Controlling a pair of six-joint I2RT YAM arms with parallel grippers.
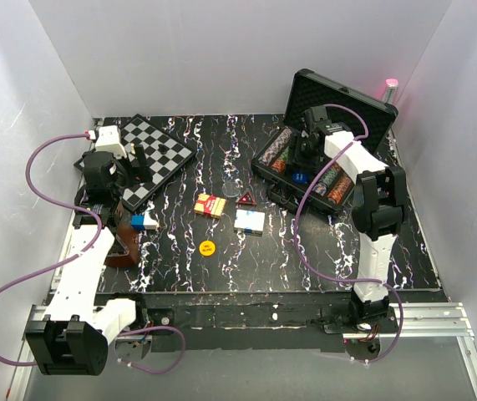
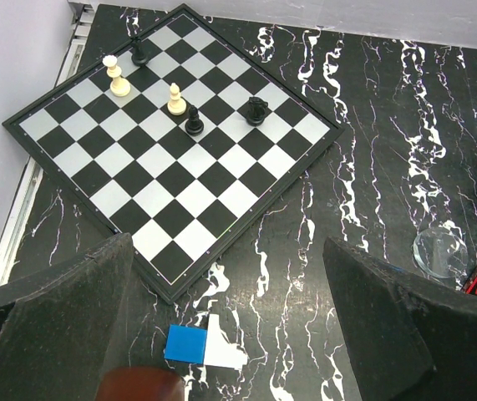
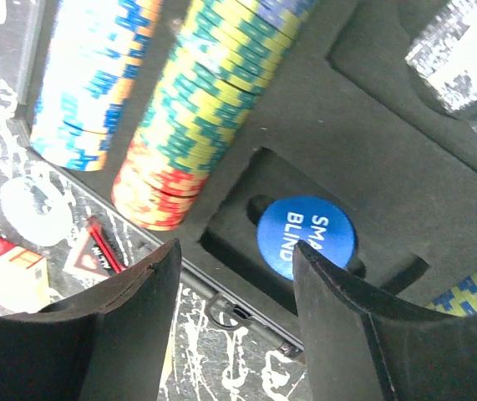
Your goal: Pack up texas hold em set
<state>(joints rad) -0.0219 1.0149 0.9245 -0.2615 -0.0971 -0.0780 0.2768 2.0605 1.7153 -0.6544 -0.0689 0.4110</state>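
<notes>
Right gripper (image 3: 234,259) fills the bottom of its wrist view: two matte black wedge fingers, spread wide, nothing between them. The right-hand fingertip overlaps the edge of the blue disc (image 3: 305,238); contact cannot be told. Disc is round and glossy with white lettering "SMA / BLIND", lying flat in a rectangular cut-out of the dark grey foam (image 3: 405,167). Just beside it, ridged chips (image 3: 205,100) stand on edge in a trough, green-yellow running to red. A white-blue-orange row (image 3: 88,83) sits in the next trough.

Overhead: briefcase (image 1: 338,96) is black and hard-shelled, open at the far right of the table (image 1: 255,267), lid raised, right arm reaching into the tray.

Out on the black, white-veined tabletop, well apart from the case:
- red-yellow card box (image 1: 210,205)
- white-blue card box (image 1: 248,220)
- flat yellow disc (image 1: 206,247), nearer the arms
- small red-and-black triangle (image 1: 246,199)
- clear round disc (image 2: 440,251)

Left gripper (image 2: 225,251) is likewise spread and empty, hanging over the near corner of the chessboard (image 2: 171,142). Board is black-and-white squares inside a thin dark rim, with two cream and three black pieces on it. Blue-white block (image 2: 203,345) lies flat just off that corner.
</notes>
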